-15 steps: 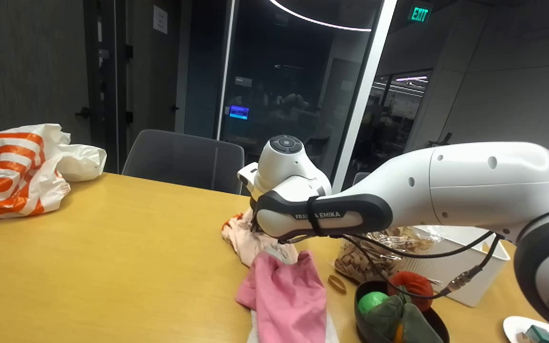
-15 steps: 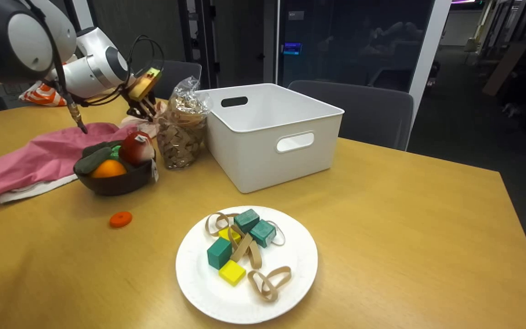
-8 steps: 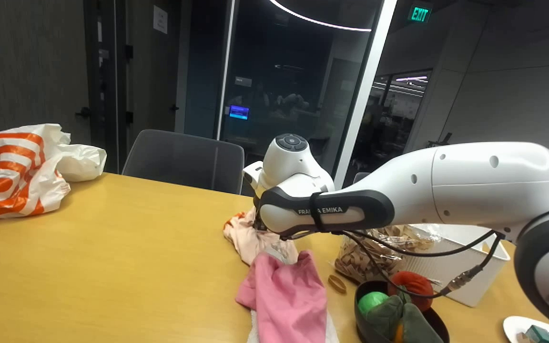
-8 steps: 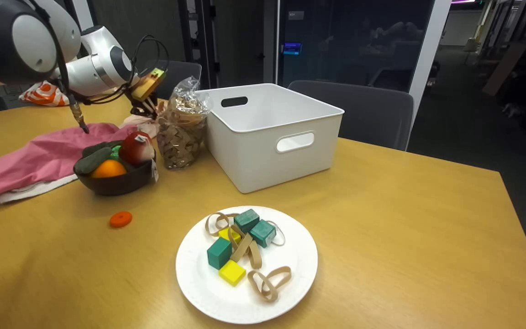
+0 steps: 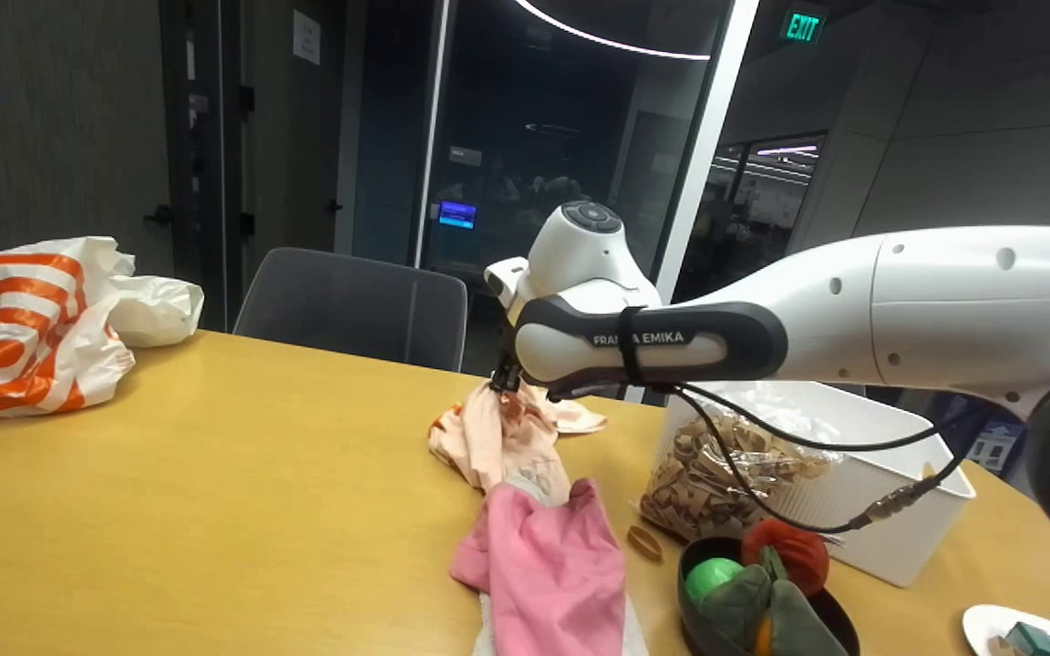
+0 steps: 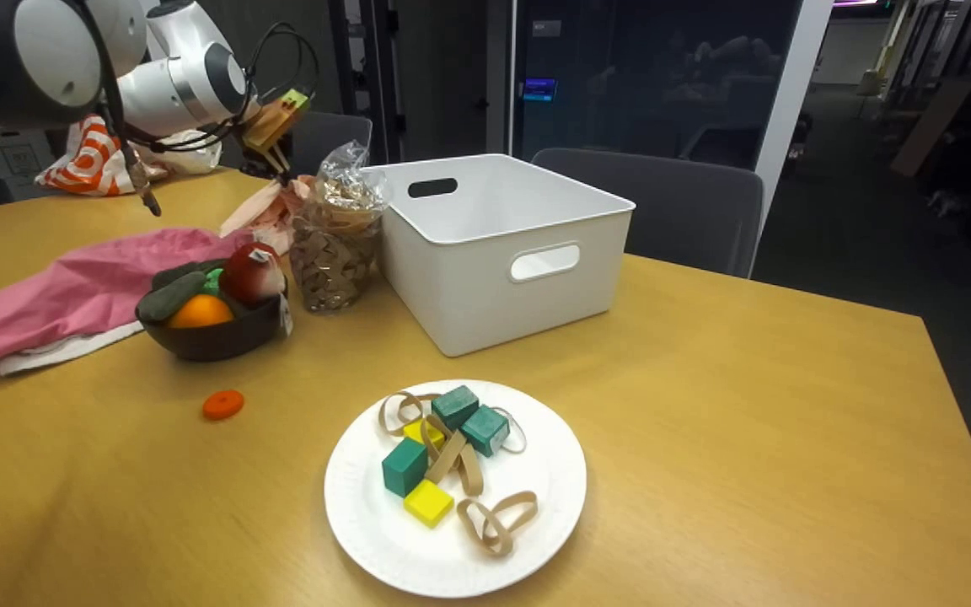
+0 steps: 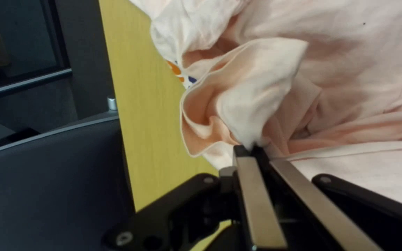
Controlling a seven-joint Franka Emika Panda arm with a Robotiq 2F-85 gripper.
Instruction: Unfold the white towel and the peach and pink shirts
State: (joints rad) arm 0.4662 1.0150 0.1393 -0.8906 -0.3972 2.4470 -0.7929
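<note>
peach shirt [image 7: 277, 76]: matt cloth | bin [image 6: 519, 303]: plastic | towel [image 6: 72, 347]: seemingly rough

"What has the gripper [image 5: 505, 387] got there?"

"The peach shirt [image 5: 509, 439], pinched at the top and held up in folds, its lower part on the table [image 5: 288, 510]."

"And the pink shirt [image 5: 552, 574]?"

"Just this side of it, rumpled, over the white towel [image 5: 636, 635], which shows at both edges."

"What's in the dark bowl [image 5: 693, 621] nearby?"

"Something green [image 5: 710, 578], something red [image 5: 797, 549]. The ringed plastic bag [image 5: 24, 337] sits well apart."
</note>
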